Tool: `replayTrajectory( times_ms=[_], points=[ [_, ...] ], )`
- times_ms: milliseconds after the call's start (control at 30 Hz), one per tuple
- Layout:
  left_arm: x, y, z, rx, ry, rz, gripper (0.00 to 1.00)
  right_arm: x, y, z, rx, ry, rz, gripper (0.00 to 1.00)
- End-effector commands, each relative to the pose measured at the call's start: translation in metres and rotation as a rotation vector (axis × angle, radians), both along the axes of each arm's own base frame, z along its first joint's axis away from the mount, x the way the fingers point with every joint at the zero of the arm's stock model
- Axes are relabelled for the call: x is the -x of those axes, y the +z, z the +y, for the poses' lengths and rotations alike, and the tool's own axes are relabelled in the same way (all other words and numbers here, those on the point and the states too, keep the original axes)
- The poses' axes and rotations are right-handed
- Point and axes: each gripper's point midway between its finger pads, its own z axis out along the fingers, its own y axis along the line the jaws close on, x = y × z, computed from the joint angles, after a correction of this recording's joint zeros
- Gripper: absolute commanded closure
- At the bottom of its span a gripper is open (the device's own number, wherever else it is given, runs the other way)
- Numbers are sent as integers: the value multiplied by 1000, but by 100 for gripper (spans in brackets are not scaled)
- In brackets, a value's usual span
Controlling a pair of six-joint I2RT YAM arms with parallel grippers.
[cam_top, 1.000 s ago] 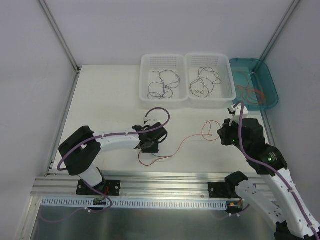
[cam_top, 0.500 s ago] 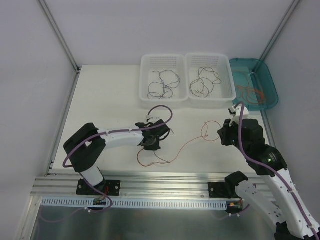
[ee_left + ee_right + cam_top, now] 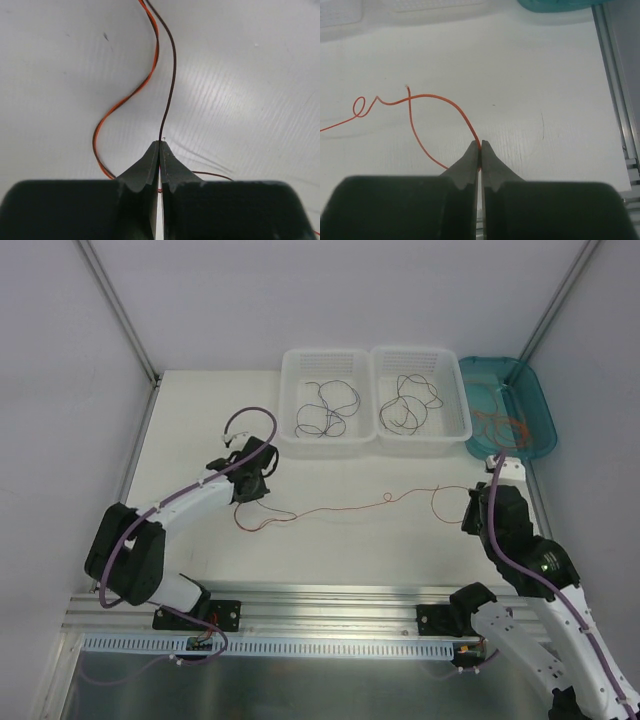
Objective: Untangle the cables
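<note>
A thin red cable (image 3: 340, 508) lies stretched across the table between my two grippers. My left gripper (image 3: 260, 498) is shut on a thin dark cable (image 3: 172, 65), pinched at the fingertips (image 3: 160, 144). The red cable (image 3: 145, 87) curves beside the dark one there and passes under the fingers. My right gripper (image 3: 469, 508) is shut on the red cable (image 3: 440, 98) at its tips (image 3: 480, 145); the cable makes a small curl (image 3: 361, 106) further left. In the top view I cannot tell the dark cable from the red one.
Two white baskets (image 3: 290, 400) (image 3: 460, 405) at the back each hold loose dark cables. A teal tray (image 3: 540, 410) at the back right holds orange cables. The table's right rail (image 3: 620, 100) runs close to my right gripper.
My left gripper has swung left and toward the back, and my right gripper has moved right. The red cable, looped before, is now drawn out in a long line between them.
</note>
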Motion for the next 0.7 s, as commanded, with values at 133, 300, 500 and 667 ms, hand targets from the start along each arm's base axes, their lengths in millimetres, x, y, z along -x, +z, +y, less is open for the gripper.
replayTrajectory(
  times_ms=[133, 300, 500, 667],
  points=[
    [-1, 35, 27, -15, 8, -99, 100, -7, -23, 5, 37, -28, 160, 77],
    [5, 61, 10, 96, -60, -152, 100, -16, -39, 71, -125, 242, 248, 53],
    [10, 87, -2, 176, -129, -210, 100, -18, -36, 170, -251, 651, 218, 40],
    [15, 96, -10, 234, -147, -222, 100, -35, -62, 225, -249, 686, 304, 38]
  ],
)
